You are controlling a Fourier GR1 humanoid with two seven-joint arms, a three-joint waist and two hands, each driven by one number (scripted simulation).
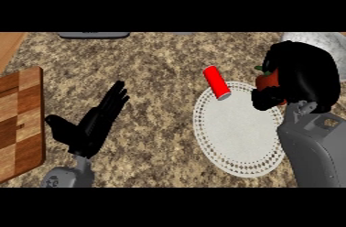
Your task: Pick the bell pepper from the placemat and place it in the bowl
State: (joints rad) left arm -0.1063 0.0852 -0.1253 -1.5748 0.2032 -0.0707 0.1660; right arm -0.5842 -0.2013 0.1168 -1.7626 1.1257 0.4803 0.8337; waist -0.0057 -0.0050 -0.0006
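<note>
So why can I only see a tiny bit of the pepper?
Head view: the right hand curls round the pepper and hides most of it; the dark hand leaves just a red sliver and green stem showing above the placemat.

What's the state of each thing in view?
Pepper: held in the right robot hand, lifted off the placemat.
Placemat: flat on the counter, nothing resting on it but the can's end.
Can: lying on its side, one end over the placemat's edge.
Bowl: mostly hidden, contents unclear.
Left robot hand: open, resting.
</note>
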